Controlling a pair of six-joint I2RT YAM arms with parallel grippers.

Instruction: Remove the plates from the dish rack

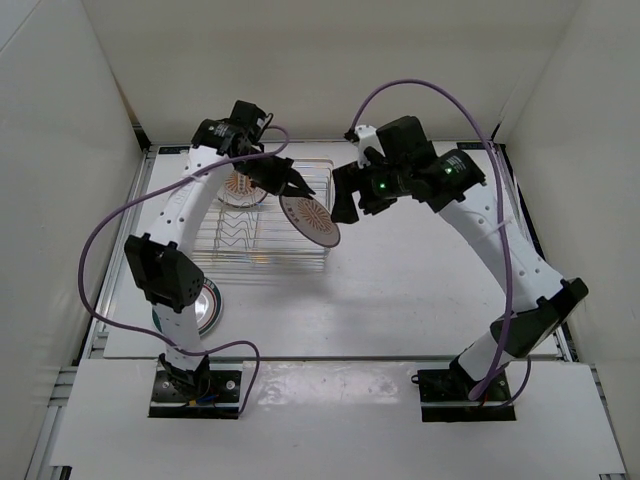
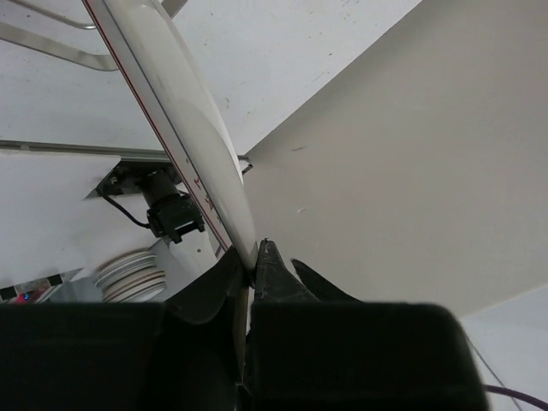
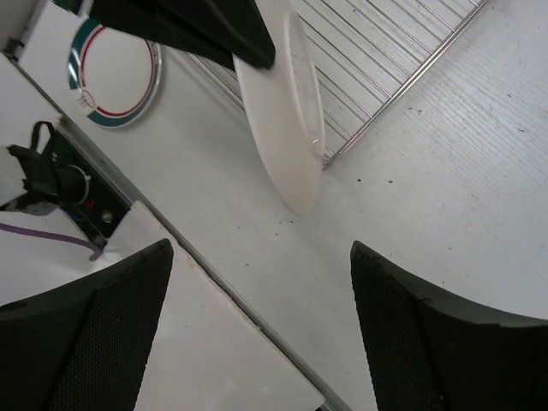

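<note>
My left gripper [image 1: 292,186] is shut on the rim of a sunburst plate [image 1: 311,221] and holds it tilted above the right end of the dish rack [image 1: 262,243]. In the left wrist view its fingertips [image 2: 267,261] pinch the plate's edge [image 2: 175,103]. A second sunburst plate [image 1: 240,188] stands in the rack's far left. The green-rimmed plate [image 1: 207,306] lies flat on the table at the front left, partly under the left arm. My right gripper [image 1: 346,208] is open and empty just right of the held plate [image 3: 287,128], which hangs ahead of its spread fingers.
White walls enclose the table on three sides. The right wrist view shows the rack's bars [image 3: 385,51], the green-rimmed plate [image 3: 111,73] and the table's front edge strip [image 3: 214,282]. Purple cables loop beside both arms.
</note>
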